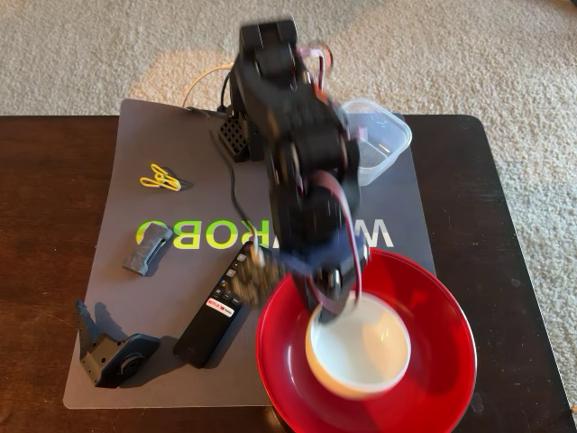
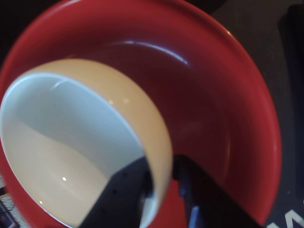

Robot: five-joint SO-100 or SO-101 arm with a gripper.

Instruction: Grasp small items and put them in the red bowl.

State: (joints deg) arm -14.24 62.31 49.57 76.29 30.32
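The large red bowl (image 1: 451, 307) stands at the front right of the mat. Over its inside sits the small white bowl (image 1: 361, 352), and my gripper (image 1: 334, 293) is shut on its rim. In the wrist view the white bowl (image 2: 71, 142) is tilted inside the red bowl (image 2: 223, 109). One finger (image 2: 118, 194) is inside its rim, the other outside, with the gripper (image 2: 159, 175) astride the rim. Whether the white bowl touches the red one I cannot tell. On the mat lie the black remote (image 1: 216, 307), two dark grey parts (image 1: 147, 248) (image 1: 113, 352) and the clear tub (image 1: 379, 135).
A small yellow item (image 1: 162, 179) lies at the mat's back left. The grey mat (image 1: 126, 162) covers the middle of a dark wooden table (image 1: 54, 225), with carpet beyond its far edge. The arm's base and cables stand at the mat's back centre.
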